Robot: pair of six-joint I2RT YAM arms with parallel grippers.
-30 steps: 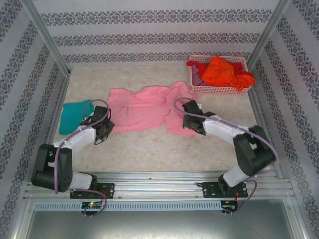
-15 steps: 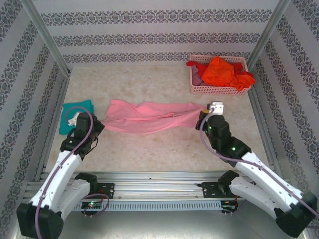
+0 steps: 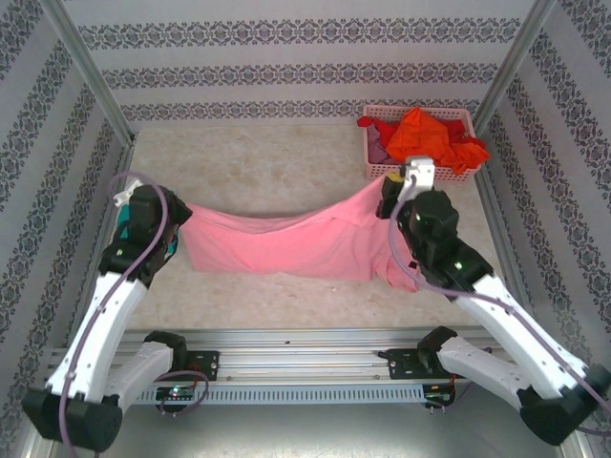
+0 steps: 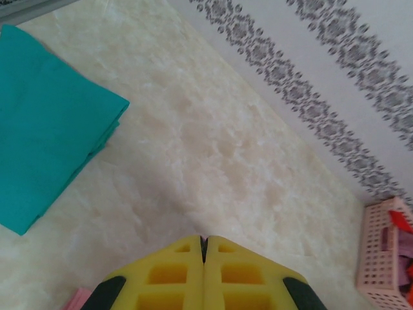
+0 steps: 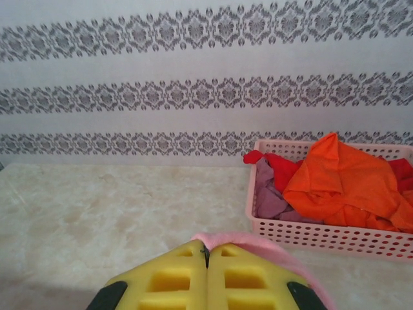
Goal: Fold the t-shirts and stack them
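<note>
The light pink t-shirt (image 3: 296, 243) hangs spread in the air between both grippers, sagging in the middle. My left gripper (image 3: 179, 219) is shut on its left corner; in the left wrist view the yellow fingers (image 4: 204, 239) are pressed together with a pink sliver beside their base at the lower left. My right gripper (image 3: 386, 197) is shut on the right corner, and pink cloth (image 5: 258, 244) drapes over its closed fingers (image 5: 206, 248). A folded teal t-shirt (image 4: 45, 123) lies flat on the table at the left, mostly hidden under my left arm in the top view.
A pink lattice basket (image 3: 420, 173) stands at the back right, close to my right gripper, holding an orange t-shirt (image 5: 342, 181), a red one (image 5: 284, 165) and a mauve one (image 5: 271, 197). Patterned walls and metal posts enclose the table (image 3: 286, 162).
Both arms have risen and moved apart and back, lifting the pink t-shirt off the table and stretching it out. The grippers stayed shut throughout.
</note>
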